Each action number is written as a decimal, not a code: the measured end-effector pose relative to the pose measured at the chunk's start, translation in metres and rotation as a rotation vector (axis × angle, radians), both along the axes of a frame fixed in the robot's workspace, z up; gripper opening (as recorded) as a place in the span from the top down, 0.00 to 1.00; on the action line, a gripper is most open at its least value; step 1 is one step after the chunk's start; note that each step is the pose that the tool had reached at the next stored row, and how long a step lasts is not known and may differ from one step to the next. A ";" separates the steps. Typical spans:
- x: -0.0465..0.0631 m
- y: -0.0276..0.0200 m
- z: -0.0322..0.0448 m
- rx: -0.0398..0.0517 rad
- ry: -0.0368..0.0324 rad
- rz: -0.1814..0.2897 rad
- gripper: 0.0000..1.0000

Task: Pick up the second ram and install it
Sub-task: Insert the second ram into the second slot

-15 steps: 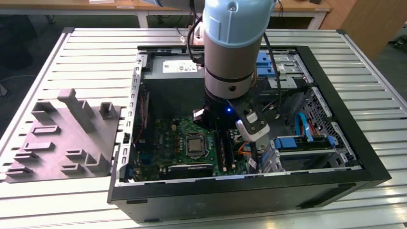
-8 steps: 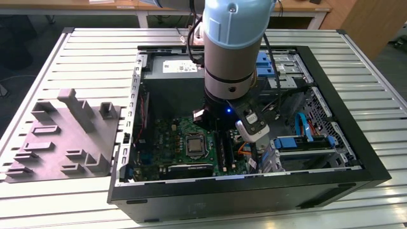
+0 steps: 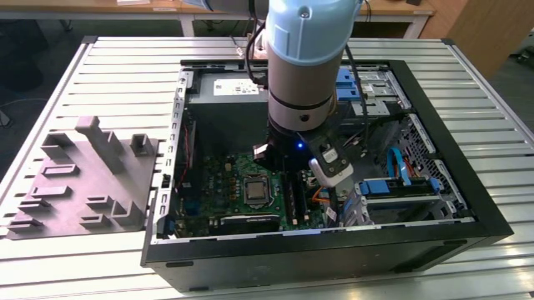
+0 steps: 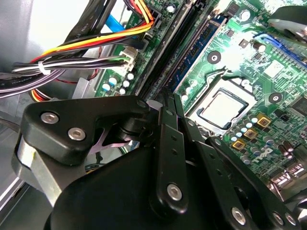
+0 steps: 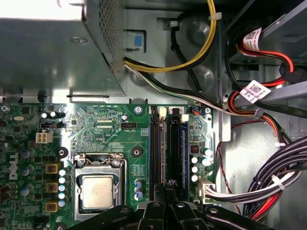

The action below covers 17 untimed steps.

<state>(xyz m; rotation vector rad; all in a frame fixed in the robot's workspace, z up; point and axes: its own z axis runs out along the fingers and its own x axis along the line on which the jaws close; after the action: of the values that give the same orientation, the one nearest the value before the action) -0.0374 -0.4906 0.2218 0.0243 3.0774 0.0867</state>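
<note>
Seating step | black hand point(image 5: 169, 188) is hovering low over long black slots point(image 5: 154, 153) of green motherboard point(image 5: 100, 120) — closed | thin bluish-green memory stick point(image 5: 184, 153) is standing in the slot just beside it | judging: keeping it parallel, pressing both ends evenly — straight down.

Tight gap over RAM slots point(image 5: 168, 143): cable bundle point(image 5: 268, 191) one side, CPU socket point(image 5: 98, 189) other.

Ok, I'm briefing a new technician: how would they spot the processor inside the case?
Inside the open black computer case lies the green motherboard. The processor sits beside the long black memory slots: a bare silver square in a metal frame, unlike its neighbours.
</note>
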 end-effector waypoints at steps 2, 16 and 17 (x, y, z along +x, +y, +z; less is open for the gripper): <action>0.000 0.0000 -0.0004 -0.0002 0.0001 0.000 0.88; 0.000 0.0000 -0.0049 -0.0002 -0.0002 0.000 0.88; 0.000 0.0000 -0.0048 -0.0002 -0.0001 0.000 0.88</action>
<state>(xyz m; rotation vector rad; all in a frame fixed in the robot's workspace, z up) -0.0374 -0.4906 0.2169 0.0243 3.0773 0.0864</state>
